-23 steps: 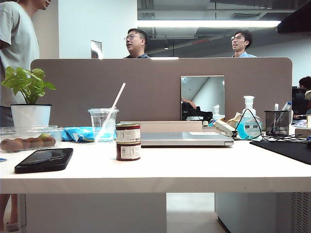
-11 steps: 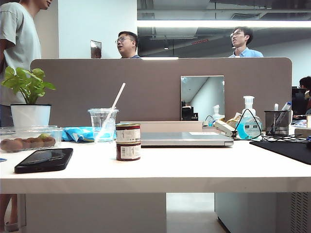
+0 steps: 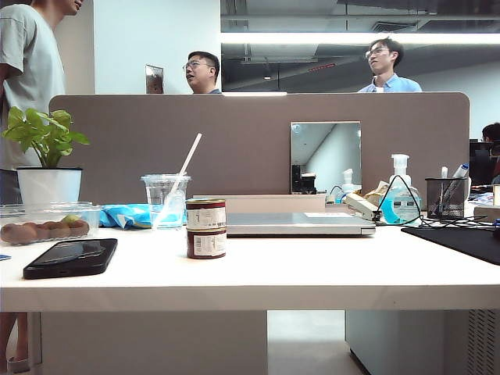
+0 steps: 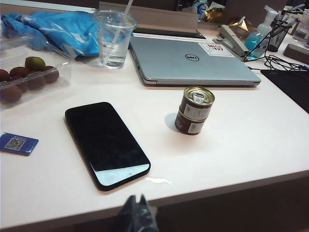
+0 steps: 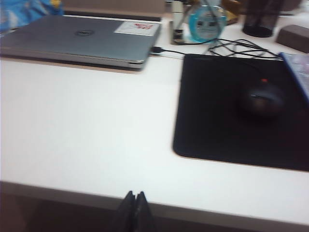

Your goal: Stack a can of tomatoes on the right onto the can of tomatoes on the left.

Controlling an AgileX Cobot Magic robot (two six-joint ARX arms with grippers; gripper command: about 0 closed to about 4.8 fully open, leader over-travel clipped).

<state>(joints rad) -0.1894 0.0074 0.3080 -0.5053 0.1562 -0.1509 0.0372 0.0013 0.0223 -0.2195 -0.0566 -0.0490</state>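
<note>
Off table (image 3: 328, 273) edge | left pincer (image 4: 136, 207), right pincer (image 5: 135, 200) closed

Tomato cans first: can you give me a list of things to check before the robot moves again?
1. Top can sits on bottom can: ok.
2. Stack upright, not leaning: ok.
3. Right gripper off the cans, jaws shut, at the table edge: ok.
4. Left gripper back at the near edge, jaws shut: ok.
5. Phone and laptop apart from the stack: ok.
6. Top can centred exactly: cannot tell.
</note>
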